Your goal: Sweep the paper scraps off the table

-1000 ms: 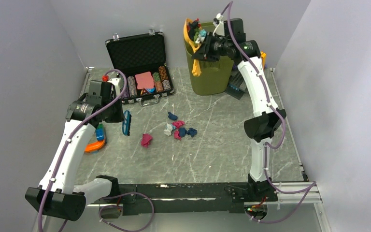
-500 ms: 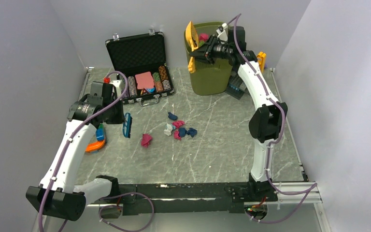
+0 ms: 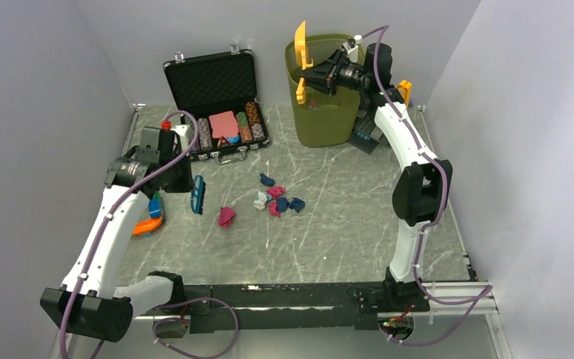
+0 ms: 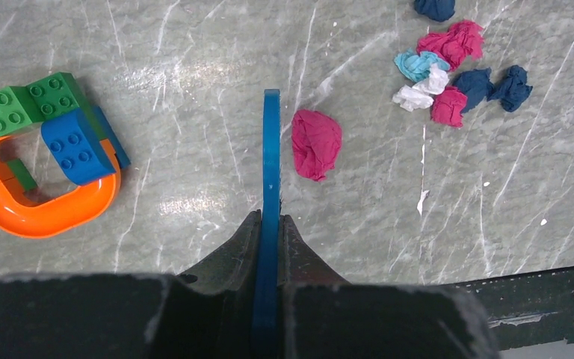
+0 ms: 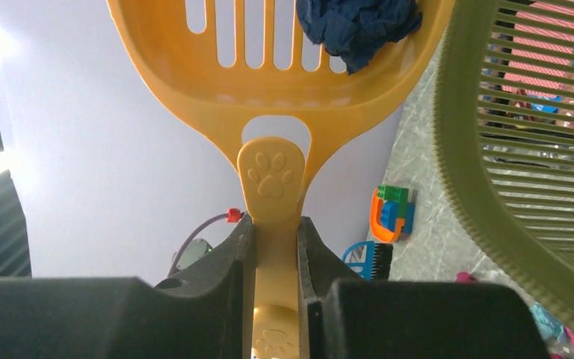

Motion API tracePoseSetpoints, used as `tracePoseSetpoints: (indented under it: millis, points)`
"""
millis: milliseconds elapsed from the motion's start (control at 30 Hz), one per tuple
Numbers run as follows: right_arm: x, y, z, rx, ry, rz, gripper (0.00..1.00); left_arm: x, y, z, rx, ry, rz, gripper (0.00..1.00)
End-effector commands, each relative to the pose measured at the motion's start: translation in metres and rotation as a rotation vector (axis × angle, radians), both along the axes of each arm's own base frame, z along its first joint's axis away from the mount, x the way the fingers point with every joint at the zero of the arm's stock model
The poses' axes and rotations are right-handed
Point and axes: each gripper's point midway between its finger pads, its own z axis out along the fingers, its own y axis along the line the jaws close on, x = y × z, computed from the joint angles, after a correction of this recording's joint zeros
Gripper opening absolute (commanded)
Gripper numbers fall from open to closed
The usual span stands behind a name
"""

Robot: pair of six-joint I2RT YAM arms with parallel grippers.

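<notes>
Several paper scraps (image 3: 276, 199) lie bunched mid-table, in pink, navy, teal and white (image 4: 456, 75). One pink wad (image 4: 316, 143) sits apart, just right of the blue brush (image 4: 271, 149). My left gripper (image 4: 270, 221) is shut on that brush, which stands on edge above the table (image 4: 194, 67). My right gripper (image 5: 273, 224) is shut on the handle of a yellow slotted scoop (image 5: 269, 67). The scoop is tipped up at the left rim of the olive bin (image 3: 329, 112). A navy scrap (image 5: 359, 26) clings inside the scoop.
An open black case of poker chips (image 3: 220, 105) stands at the back left. Toy bricks in an orange curved piece (image 4: 45, 164) lie left of the brush. A dark object (image 3: 365, 134) lies right of the bin. Walls close in on three sides.
The right arm has swung the scoop further over the bin and tipped it upright; most scraps that lay in it have gone from sight. The left arm has barely moved.
</notes>
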Motion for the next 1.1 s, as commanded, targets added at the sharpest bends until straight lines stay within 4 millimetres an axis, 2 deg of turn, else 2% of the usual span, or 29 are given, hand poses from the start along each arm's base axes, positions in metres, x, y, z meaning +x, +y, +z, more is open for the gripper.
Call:
tracePoseSetpoints:
  millis: [0,133,267,433,533,667,700,800,900,933,1067]
  points:
    - [-0.032,-0.002,0.057,0.022,-0.174,0.064,0.0,0.005,0.0,0.01,-0.006,-0.066,-0.013,0.0]
    - [-0.048,0.0,0.061,-0.017,-0.255,0.096,0.0,0.006,-0.002,0.012,-0.016,-0.07,-0.013,0.0]
    - [-0.076,0.018,0.048,-0.266,-0.39,0.159,0.0,0.008,-0.005,0.02,-0.037,-0.108,-0.022,0.0]
    - [-0.114,0.028,0.007,-0.618,-0.486,0.193,0.0,0.01,-0.005,0.03,-0.041,-0.153,-0.026,0.0]
    - [-0.14,0.027,-0.041,-0.83,-0.455,0.184,0.0,0.009,-0.006,0.034,-0.051,-0.174,-0.03,0.0]
    - [-0.171,0.006,-0.099,-0.998,-0.394,0.107,0.0,0.008,-0.013,0.034,-0.083,-0.192,-0.057,0.0]
    - [-0.18,-0.004,-0.105,-1.001,-0.387,0.072,0.0,0.008,-0.016,0.033,-0.094,-0.194,-0.065,0.0]
    - [-0.199,-0.035,-0.139,-1.04,-0.321,-0.032,0.0,0.007,-0.029,0.024,-0.152,-0.168,-0.106,0.0]
    - [-0.218,-0.067,-0.172,-1.104,-0.249,-0.111,0.0,0.006,-0.058,0.016,-0.268,-0.123,-0.154,0.0]
    - [-0.225,-0.078,-0.191,-1.138,-0.209,-0.125,0.0,0.005,-0.071,0.012,-0.303,-0.108,-0.176,0.0]
    - [-0.237,-0.117,-0.236,-1.267,-0.06,-0.241,0.0,0.008,-0.136,0.0,-0.364,-0.081,-0.272,0.0]
